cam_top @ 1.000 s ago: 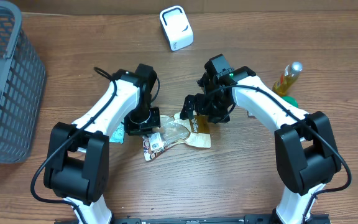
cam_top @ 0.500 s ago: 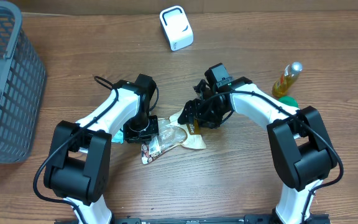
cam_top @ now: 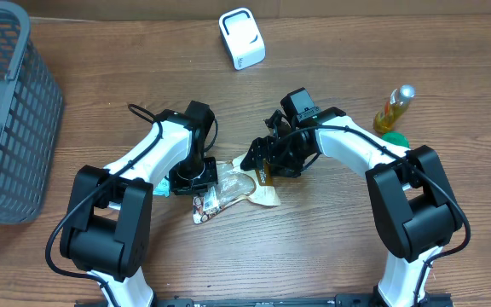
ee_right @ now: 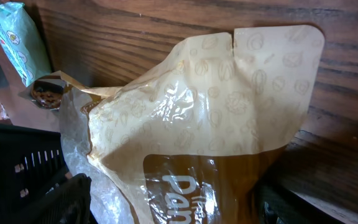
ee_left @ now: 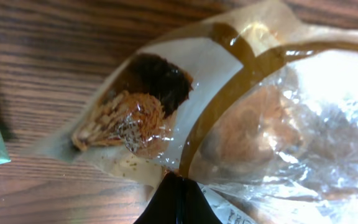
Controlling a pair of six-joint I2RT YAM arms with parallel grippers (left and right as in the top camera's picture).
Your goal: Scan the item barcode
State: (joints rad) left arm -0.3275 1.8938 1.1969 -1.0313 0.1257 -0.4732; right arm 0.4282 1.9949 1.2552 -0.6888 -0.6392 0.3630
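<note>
You are barely started: the snack bag (cam_top: 237, 188) lies on the table (cam_top: 331, 247) between the arms, well apart from the white scanner (cam_top: 242, 38), your left gripper (cam_top: 196, 177) closed at its edge, your right gripper (cam_top: 264, 162) spread wide over it, lifting and scanning both left to do.

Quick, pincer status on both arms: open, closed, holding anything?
Left pincer: closed, apparently pinching the edge of the snack bag.
Right pincer: open, fingers either side of the same bag, not gripping it.
</note>
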